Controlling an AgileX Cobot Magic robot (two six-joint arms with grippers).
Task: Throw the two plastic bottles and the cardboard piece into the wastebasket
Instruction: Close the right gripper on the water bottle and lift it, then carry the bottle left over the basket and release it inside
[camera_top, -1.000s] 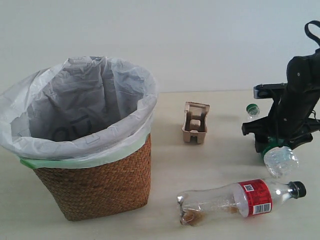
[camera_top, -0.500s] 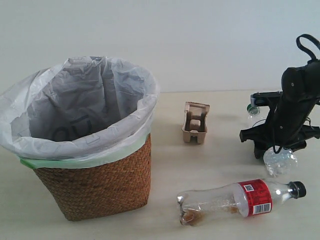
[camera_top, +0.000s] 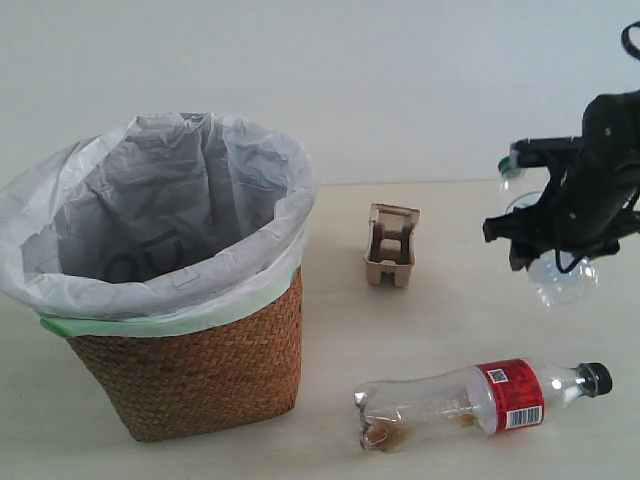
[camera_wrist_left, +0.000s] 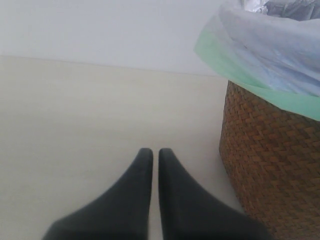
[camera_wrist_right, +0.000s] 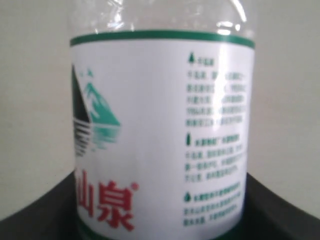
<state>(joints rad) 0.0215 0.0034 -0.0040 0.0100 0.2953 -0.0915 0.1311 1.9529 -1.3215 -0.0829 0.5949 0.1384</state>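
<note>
Two bottles are in sight. One green-capped clear plastic bottle with a green-white label (camera_top: 565, 282) is clamped in the black right tool (camera_top: 548, 228) at far right, cap end rearward, crumpled base lowest. It looks raised off the pale tabletop (camera_top: 440, 320), though contact is hard to judge from this angle. In the right wrist view its label fills the frame, with dark tool parts at both lower corners.

One black-capped clear plastic bottle with a red label and brown dregs (camera_top: 480, 400) lies on its side at front right, cap pointing right.

The tan moulded-pulp cardboard tray (camera_top: 390, 245) sits mid-tabletop, between the held bottle and the brown woven wicker wastebasket (camera_top: 190, 370) at left, apart from both. A crinkled white plastic bag with a green edge (camera_top: 170, 220) lines the wastebasket and drapes over its rim.

The left tool (camera_wrist_left: 155, 160) is well above the tabletop, the wastebasket off to its right, fingers pressed together, gripping nothing.
</note>
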